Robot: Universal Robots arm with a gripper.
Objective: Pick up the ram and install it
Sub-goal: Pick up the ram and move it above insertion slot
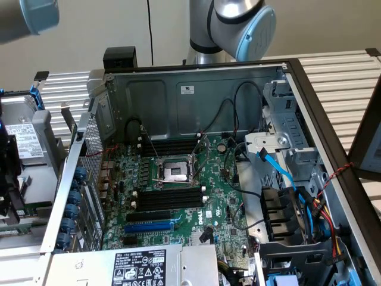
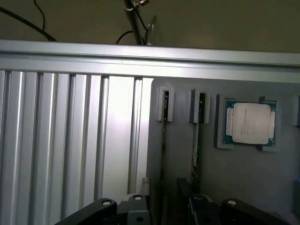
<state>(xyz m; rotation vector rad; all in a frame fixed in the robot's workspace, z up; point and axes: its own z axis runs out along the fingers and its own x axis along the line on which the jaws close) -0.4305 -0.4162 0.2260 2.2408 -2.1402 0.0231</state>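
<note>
Two ram sticks stand on edge in a grey holder, seen edge-on as thin dark strips: one ram stick and a second ram stick. My gripper is open just in front of them, and the first stick's line runs down into the gap between the fingers. Nothing is held. In the exterior view the open computer case shows the green motherboard with black memory slots beside the processor socket.
A processor chip lies in the holder beside the sticks. A ribbed aluminium table and a rail border the holder. In the case, blue and black cables, a drive cage and a power supply crowd the motherboard.
</note>
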